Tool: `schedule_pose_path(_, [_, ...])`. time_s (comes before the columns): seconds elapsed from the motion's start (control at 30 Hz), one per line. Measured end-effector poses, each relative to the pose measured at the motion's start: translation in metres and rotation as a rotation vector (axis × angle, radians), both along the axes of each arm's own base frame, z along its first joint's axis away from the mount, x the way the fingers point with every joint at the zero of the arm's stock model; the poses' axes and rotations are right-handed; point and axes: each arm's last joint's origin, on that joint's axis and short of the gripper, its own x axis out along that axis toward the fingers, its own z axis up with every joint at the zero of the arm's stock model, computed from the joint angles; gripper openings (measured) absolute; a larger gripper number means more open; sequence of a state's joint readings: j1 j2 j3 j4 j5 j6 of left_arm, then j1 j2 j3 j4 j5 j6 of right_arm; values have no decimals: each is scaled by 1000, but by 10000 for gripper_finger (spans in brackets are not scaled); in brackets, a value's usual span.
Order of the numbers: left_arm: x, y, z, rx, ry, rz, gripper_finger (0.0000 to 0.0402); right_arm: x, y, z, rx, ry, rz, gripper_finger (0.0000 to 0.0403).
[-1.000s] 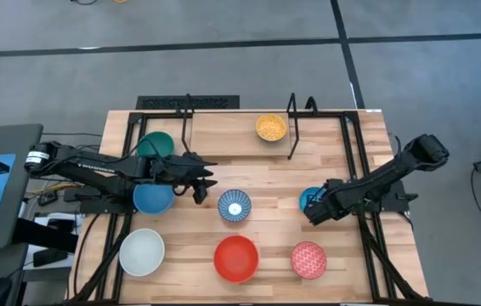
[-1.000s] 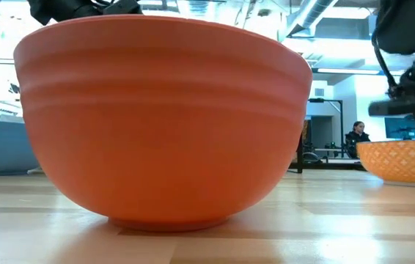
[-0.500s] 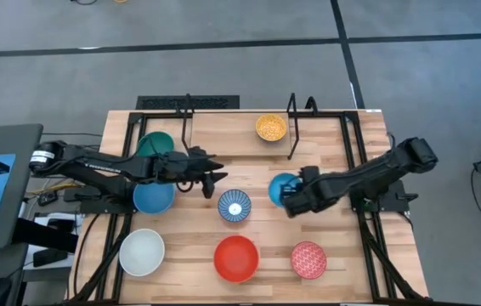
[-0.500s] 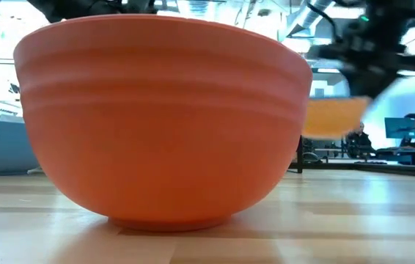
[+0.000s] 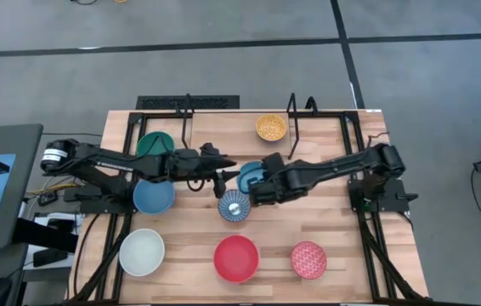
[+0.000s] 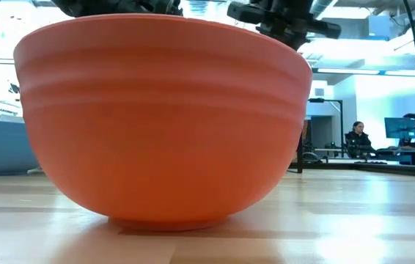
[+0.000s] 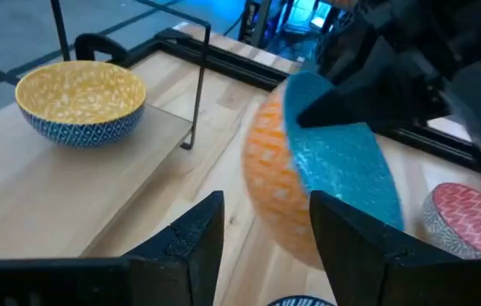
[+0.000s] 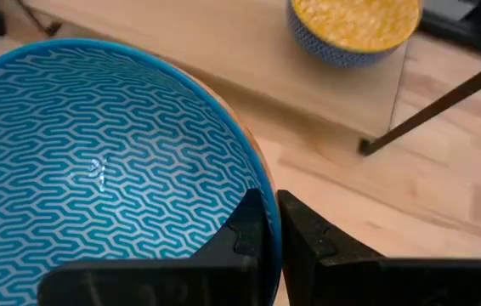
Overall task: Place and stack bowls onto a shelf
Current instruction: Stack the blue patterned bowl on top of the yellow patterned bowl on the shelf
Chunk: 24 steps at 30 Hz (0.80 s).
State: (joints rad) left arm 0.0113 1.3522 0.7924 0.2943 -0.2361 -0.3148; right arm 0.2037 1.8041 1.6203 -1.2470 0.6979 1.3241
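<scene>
My right gripper (image 5: 259, 184) is shut on a bowl (image 5: 247, 176) with a teal zigzag inside and an orange outside, held in the air over the table's middle, above the blue-and-white patterned bowl (image 5: 234, 206). My left gripper (image 5: 223, 175) is open and reaches in from the left, its fingers (image 7: 196, 240) just short of that bowl (image 7: 308, 183); I see no touch. The yellow bowl (image 5: 270, 127) stands on the shelf plank (image 5: 223, 136). The green (image 5: 157, 144), plain blue (image 5: 154, 197), white (image 5: 142, 252), red (image 5: 235, 257) and pink-red patterned (image 5: 308, 259) bowls sit on the tabletop. My right gripper pinches the teal-lined bowl by its rim (image 8: 262, 183), one finger (image 8: 249, 228) inside the bowl and one (image 8: 307, 234) outside. It comes from the table's right side. The bowl is lifted clear and tipped up on its side.
Two upright black wire brackets (image 5: 292, 127) (image 5: 187, 119) stand on the shelf, and black frame rods (image 5: 355, 144) run along the table's sides. The red bowl (image 6: 163, 125) fills the low view. People sit in the room behind (image 6: 355, 136).
My right gripper has carried the teal-lined bowl from the table's right side toward the middle, lifted clear and tipped on its side. My left gripper has moved toward the table's right, closing on the bowl.
</scene>
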Motion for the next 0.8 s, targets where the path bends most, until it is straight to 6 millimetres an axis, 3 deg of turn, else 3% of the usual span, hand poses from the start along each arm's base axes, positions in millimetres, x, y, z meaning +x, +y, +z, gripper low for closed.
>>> schedule_pose_path(0.2, [4, 1, 4, 11, 2, 15, 160, 19, -6, 15, -31, 16, 48, 41])
schedule_pose_path(0.47, [1, 3, 3, 40, 39, 112, 157, 31, -12, 37, -88, 53, 136, 41])
schedule_pose_path(0.8, [5, 5, 16, 140, 26, 158, 96, 29, -14, 53, -191, 126, 246, 47])
